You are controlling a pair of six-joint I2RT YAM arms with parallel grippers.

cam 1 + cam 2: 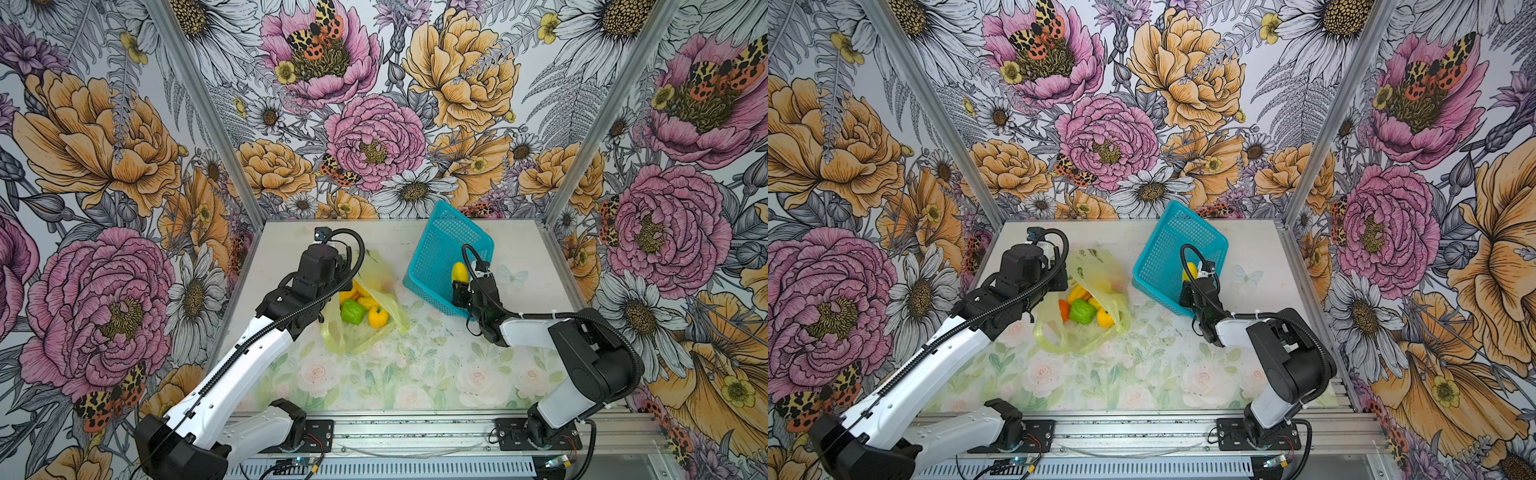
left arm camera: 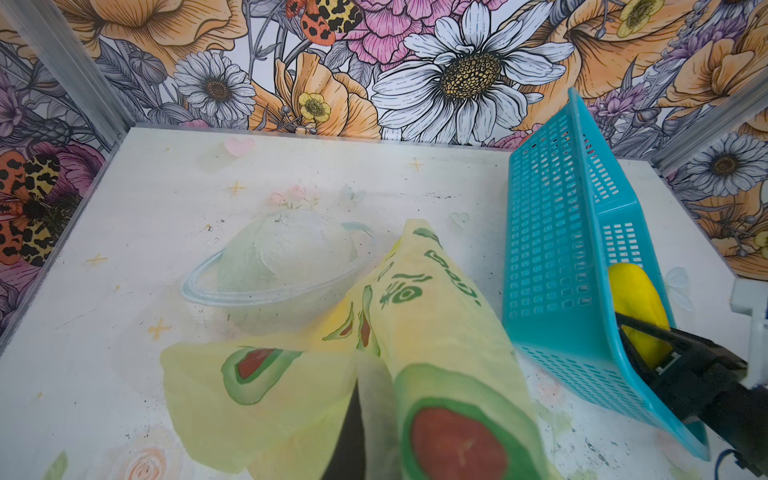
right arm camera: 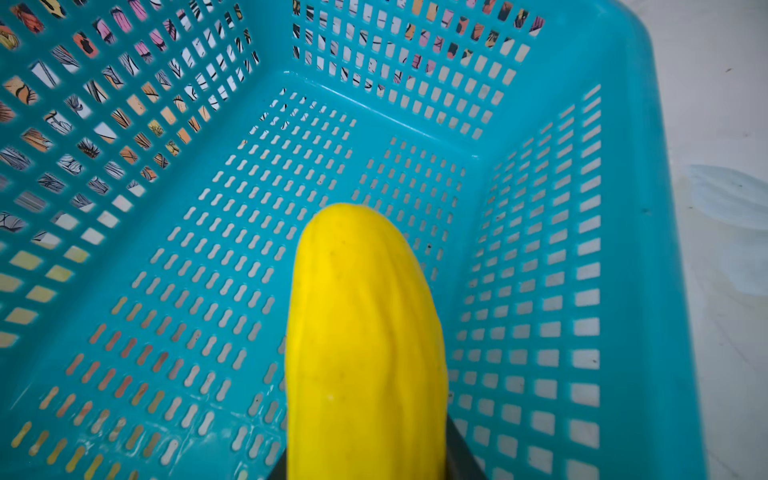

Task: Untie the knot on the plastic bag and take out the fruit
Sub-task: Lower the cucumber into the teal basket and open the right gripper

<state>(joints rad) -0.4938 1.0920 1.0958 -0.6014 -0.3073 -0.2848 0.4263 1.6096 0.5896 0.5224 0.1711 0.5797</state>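
Jaws, both top views: left jaws hiding behind their arm [image 1: 316, 270] at the bag [image 1: 357, 343]; right jaws pinching a long fruit [image 1: 459, 271] inside the tilted basket [image 1: 436, 249].
Bag, both top views: lying open on the worktop [image 1: 436, 374], fruits [image 1: 353, 311] sitting inside.
Left wrist: left jaws pressing together on bag plastic.
Right wrist: long fruit sticking out from the right jaws, over the basket floor.

Yellow-green plastic bag [image 1: 1100, 270] lying open, fruit [image 1: 1082, 311] inside
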